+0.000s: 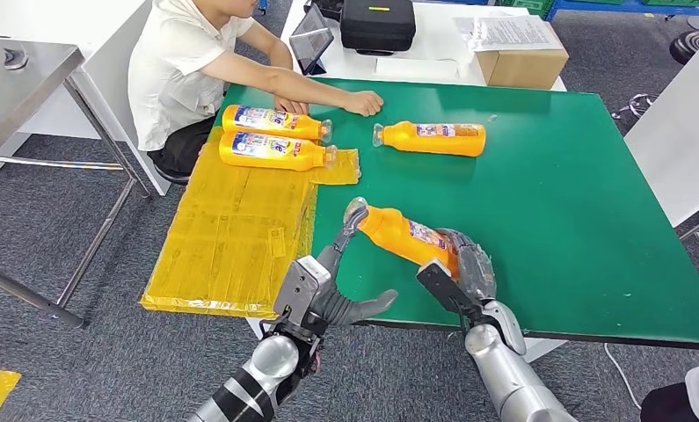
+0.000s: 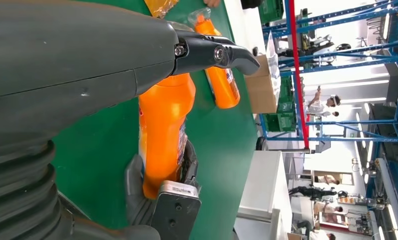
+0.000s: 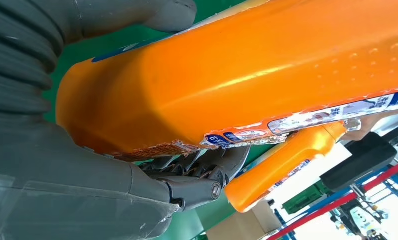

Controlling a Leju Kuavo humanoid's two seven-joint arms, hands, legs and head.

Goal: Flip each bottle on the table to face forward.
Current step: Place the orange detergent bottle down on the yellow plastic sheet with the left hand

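The right hand (image 1: 469,268) grips the base end of the held bottle (image 1: 404,234) near the front edge of the green table (image 1: 574,220); the fingers wrap the bottle's bottom, hiding that end in the head view. In the right wrist view the bottle (image 3: 247,70) is cut off by the frame, its label torn at the edge and too partial to read. The bottle's long axis runs diagonally, cap pointing toward the robot's left and away, base in the right hand. The left hand (image 1: 328,281) is released, fingers apart; one raised finger reaches up to the cap, though actual contact cannot be made out.

The far bottle (image 1: 431,138) lies flat farther back, long axis left-right, cap to the left. Two more bottles (image 1: 275,136) lie side by side on the yellow sheet (image 1: 231,229), caps to the right. A person's hand (image 1: 363,103) rests on the table's back edge.
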